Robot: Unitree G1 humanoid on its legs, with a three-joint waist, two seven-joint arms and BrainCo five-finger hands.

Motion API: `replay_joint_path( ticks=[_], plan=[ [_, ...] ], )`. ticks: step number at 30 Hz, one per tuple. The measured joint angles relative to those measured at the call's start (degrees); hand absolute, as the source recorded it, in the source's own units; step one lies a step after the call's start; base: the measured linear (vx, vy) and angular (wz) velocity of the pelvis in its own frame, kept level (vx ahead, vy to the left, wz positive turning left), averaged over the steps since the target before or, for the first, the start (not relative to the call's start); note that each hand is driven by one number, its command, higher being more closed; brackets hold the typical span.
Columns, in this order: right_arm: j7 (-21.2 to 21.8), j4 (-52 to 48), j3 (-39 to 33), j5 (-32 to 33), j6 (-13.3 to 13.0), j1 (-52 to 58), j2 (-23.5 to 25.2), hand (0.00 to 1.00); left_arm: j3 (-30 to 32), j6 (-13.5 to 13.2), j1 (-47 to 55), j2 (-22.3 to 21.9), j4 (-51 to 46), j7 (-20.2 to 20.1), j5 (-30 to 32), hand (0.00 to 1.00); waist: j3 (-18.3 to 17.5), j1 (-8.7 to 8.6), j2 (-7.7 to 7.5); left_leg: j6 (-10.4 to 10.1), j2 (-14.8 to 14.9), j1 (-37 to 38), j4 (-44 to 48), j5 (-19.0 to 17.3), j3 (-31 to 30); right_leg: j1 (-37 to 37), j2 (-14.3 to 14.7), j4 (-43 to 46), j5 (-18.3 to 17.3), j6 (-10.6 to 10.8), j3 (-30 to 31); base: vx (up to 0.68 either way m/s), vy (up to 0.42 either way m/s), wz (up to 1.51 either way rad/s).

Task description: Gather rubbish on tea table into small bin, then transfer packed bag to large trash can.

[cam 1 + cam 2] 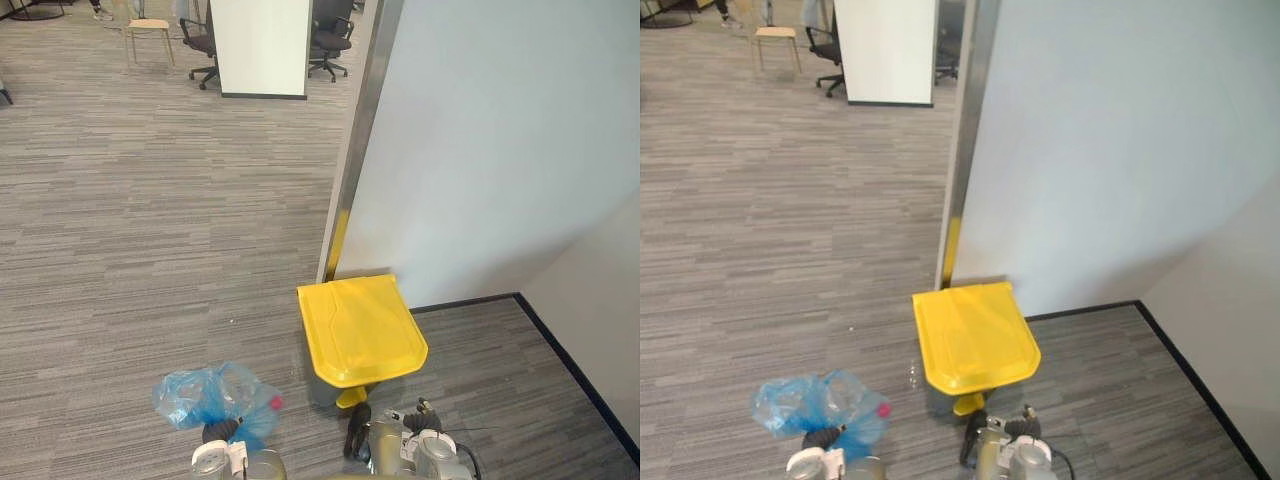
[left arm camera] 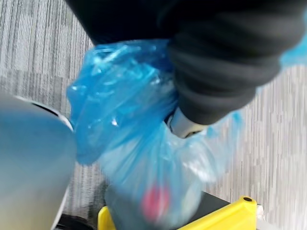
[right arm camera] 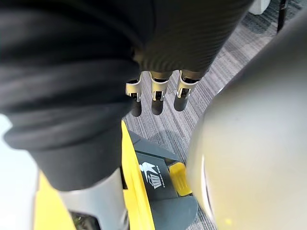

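Observation:
A translucent blue rubbish bag (image 1: 213, 395) with something red inside hangs low at my left, held above the carpet. My left hand (image 1: 222, 432) is shut on its gathered top; in the left wrist view the bag (image 2: 139, 148) bulges beneath the dark cover (image 2: 220, 62). The large grey trash can with its closed yellow lid (image 1: 360, 328) stands right of the bag, against the wall, and a yellow foot pedal (image 1: 350, 398) shows at its front. My right hand (image 1: 357, 432) hovers just in front of the can, empty, fingers (image 3: 157, 96) straight.
A white wall (image 1: 500, 150) and a metal pillar (image 1: 360, 130) rise behind the can, forming a corner at the right with a black skirting (image 1: 570, 360). Grey carpet stretches left and ahead. Office chairs (image 1: 200, 45) and a wooden stool (image 1: 148, 35) stand far off.

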Motion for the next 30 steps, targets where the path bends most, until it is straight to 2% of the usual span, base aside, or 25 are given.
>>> replay_joint_path(
  ticks=[1, 2, 4, 6, 8, 9, 11, 13, 16, 20, 23, 25, 26, 30],
  plan=[
    [0.0, 0.0, -0.3, 0.0, 0.1, -0.5, 0.1, 0.0, -0.2, 0.0, -0.6, -0.8, -0.1, 0.0, 0.2, 1.0, 0.7, 0.09, 1.19, -0.2, 0.5, 0.0, -0.1, -0.5, -1.2, 0.0, 0.5, 0.6, -0.1, 0.0, -0.4, 0.21, -0.126, 0.2],
    [-0.1, -0.6, -0.9, 0.0, 0.0, -1.0, -0.1, 0.0, -0.4, 0.0, -1.4, -0.9, -0.1, 0.0, 0.3, 1.0, 2.0, 0.02, 1.77, -0.4, 0.7, -0.1, -0.3, -1.0, -3.2, -0.1, 0.7, 1.5, -0.1, 0.0, -1.4, 0.18, -0.156, 0.39],
    [0.0, -1.3, -2.8, 0.0, 0.0, -1.1, -0.2, 0.0, -0.5, 0.0, -1.7, -0.8, -0.2, -0.1, 0.4, 1.0, 2.5, 0.05, 1.98, -0.5, 2.1, -0.5, -0.4, -2.0, -6.5, -0.6, 1.9, 3.6, 0.1, -1.8, -2.8, 0.16, -0.151, 0.48],
    [0.1, -1.4, -3.6, 0.0, 0.0, -0.6, 0.2, 0.0, -0.5, 0.0, -1.6, -0.4, -0.2, -0.1, 0.4, 1.0, 2.3, 0.5, 1.6, -2.3, 4.1, -0.5, -0.2, -3.5, -10.3, -2.0, 2.5, 9.6, -3.3, -4.4, -4.8, 0.2, -0.191, 0.67],
    [0.1, -1.7, -4.3, 0.2, -0.2, -0.4, 0.1, 0.0, -0.5, 0.0, -1.8, 0.0, -0.6, -0.1, 0.4, 1.0, 2.0, 0.72, 2.14, -4.3, 7.1, -2.0, 1.9, -4.9, -14.2, -2.9, 3.8, 13.7, -7.6, -4.3, -8.2, 0.26, -0.236, 0.65],
    [0.1, -1.7, -4.4, 0.3, -0.3, -0.3, 0.3, 0.0, -0.6, 0.0, -2.1, 0.4, -1.0, -0.1, 0.4, 1.0, 1.5, 1.4, 2.12, -5.2, 8.5, -4.5, 4.0, -5.4, -16.7, -4.7, 4.5, 16.4, -9.5, -4.1, -9.9, 0.28, -0.251, 0.5],
    [0.1, -2.7, -4.4, 1.2, -0.6, -0.2, 0.4, 0.0, -0.6, 0.1, -3.1, 1.3, -1.1, -0.1, 0.4, 1.0, 1.5, 1.57, 1.94, -5.2, 10.1, -8.3, 6.8, -5.4, -19.6, -6.6, 4.6, 19.1, -11.4, -3.3, -12.7, 0.22, -0.191, 0.43],
    [0.0, -3.5, -4.4, 1.6, -0.6, -0.2, 0.4, 0.0, -0.9, 0.1, -3.7, 1.3, -2.0, 0.0, 0.4, 1.0, 1.9, 1.98, 2.44, -5.3, 12.4, -9.7, 7.7, -5.4, -20.4, -7.2, 6.3, 20.2, -12.5, -4.0, -13.2, 0.23, -0.191, 0.27],
    [-0.4, -4.7, -4.0, 3.0, -0.8, -0.4, 0.6, 0.0, -1.2, -0.1, -5.8, 1.0, -3.5, 0.0, 0.4, 1.0, 2.0, 2.21, 2.5, -5.7, 13.8, -13.6, 7.9, -5.1, -21.5, -10.2, 8.0, 20.0, -13.0, -4.9, -10.9, 0.07, -0.117, 0.21],
    [-1.3, -5.9, -0.4, 4.9, -1.0, -0.8, 1.4, 0.0, -1.2, 0.0, -6.4, 1.3, -4.0, 0.0, 0.4, 1.0, 2.3, 2.27, 2.48, -6.5, 15.1, -16.8, 8.3, -4.5, -21.8, -11.5, 8.7, 18.4, -13.5, -5.0, -12.6, -0.04, -0.083, 0.16],
    [-1.2, -8.0, 4.2, 5.5, -1.0, -2.5, 2.0, 0.0, -2.2, 0.0, -6.7, 1.5, -6.6, 0.0, 0.4, 1.0, 3.6, 2.54, 2.31, -5.7, 14.7, -19.9, 10.6, -4.5, -22.4, -12.1, 8.5, 17.2, -12.8, -5.9, -13.6, -0.11, -0.058, 0.18],
    [-1.3, -11.6, 6.5, 6.7, -1.2, -3.2, 1.9, 0.0, -2.5, -0.1, -6.8, 1.4, -7.7, 0.0, 0.3, 1.0, 4.1, 2.71, 2.03, -5.8, 14.5, -20.7, 9.5, -4.7, -22.3, -13.1, 8.2, 17.0, -12.2, -5.5, -13.4, -0.13, 0.01, 0.09],
    [-1.3, -14.0, 7.6, 7.2, -1.3, -4.2, 1.9, 0.0, -2.6, -0.1, -6.9, 1.4, -9.2, 0.1, 0.3, 1.0, 4.7, 3.02, 1.46, -6.2, 14.0, -21.1, 8.5, -4.9, -22.2, -14.0, 8.1, 16.7, -11.5, -5.2, -12.6, -0.12, 0.018, 0.08],
    [-2.1, -21.6, 11.5, 7.6, -2.1, -11.0, 1.6, 0.0, -2.5, -1.2, -6.8, 1.9, -11.6, 0.6, 0.2, 1.0, 7.2, 4.78, 1.07, -7.4, 13.0, -22.3, 8.4, -4.4, -22.0, -14.9, 7.7, 15.5, -9.1, -5.8, -12.0, -0.1, 0.03, -0.05]
  ],
)
